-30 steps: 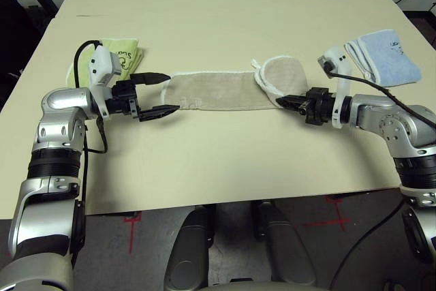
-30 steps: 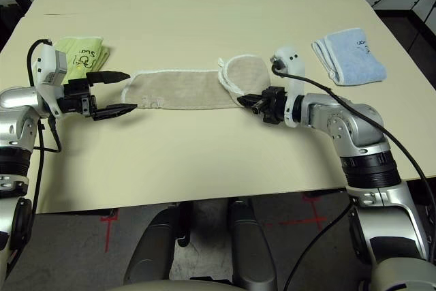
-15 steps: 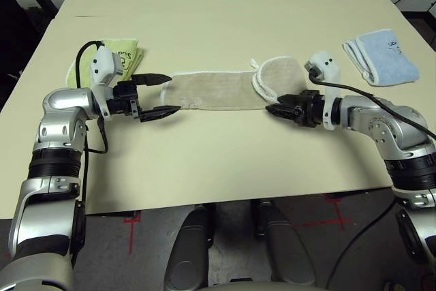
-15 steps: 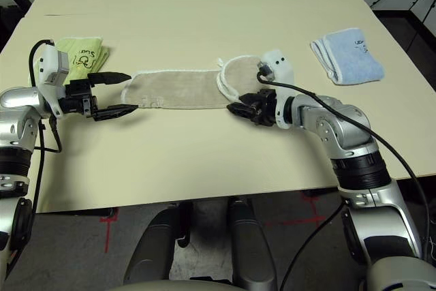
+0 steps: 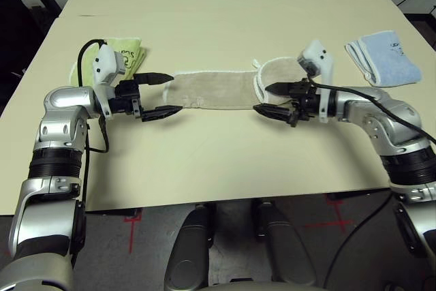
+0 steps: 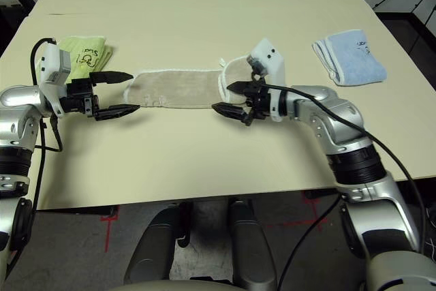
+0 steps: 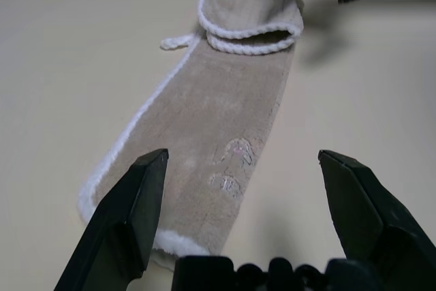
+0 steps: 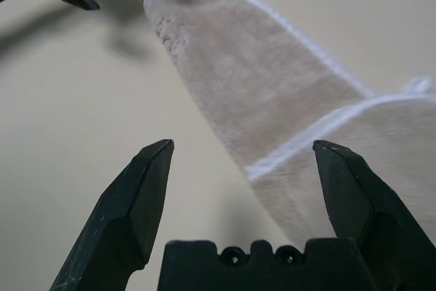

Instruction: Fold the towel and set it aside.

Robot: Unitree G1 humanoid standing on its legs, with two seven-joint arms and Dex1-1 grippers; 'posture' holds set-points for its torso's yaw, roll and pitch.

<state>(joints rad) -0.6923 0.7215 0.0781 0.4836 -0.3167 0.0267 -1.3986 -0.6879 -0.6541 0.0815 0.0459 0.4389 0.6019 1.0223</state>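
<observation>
1. The beige terry-cloth towel with white stitched edging (image 5: pixel 221 89) lies flat on the cream table (image 5: pixel 225 5) as a long narrow strip between the two arms. Its right end is folded back over itself into a short flap, and a small white loop (image 5: pixel 256 65) sticks out at the far edge beside that flap.
2. A faint embroidered mark (image 7: pixel 231 168) sits near the strip's left end, on the near side.
3. The right gripper (image 5: pixel 271 99) hovers just at the near edge of the folded flap. Its two black fingers are spread wide and hold nothing.
4. The left gripper (image 5: pixel 162 93) hangs just off the towel's left end, fingers equally apart and empty, one on either side of the strip's short edge.
5. A lime-green folded cloth (image 5: pixel 122 54) lies just behind the left wrist, and a light blue folded cloth (image 5: pixel 383 56) sits well apart on the right.
6. Judgement: the fold looks only part done.
7. Risk: the flap is loose, so a finger brushing it on the next approach could drag it open or skew it.
8. Risk: pinching only the top layer, or just the white edging, would probably let the layers slide into an uneven fold.
9. Risk: a wide left-arm swing might nudge the green cloth.
</observation>
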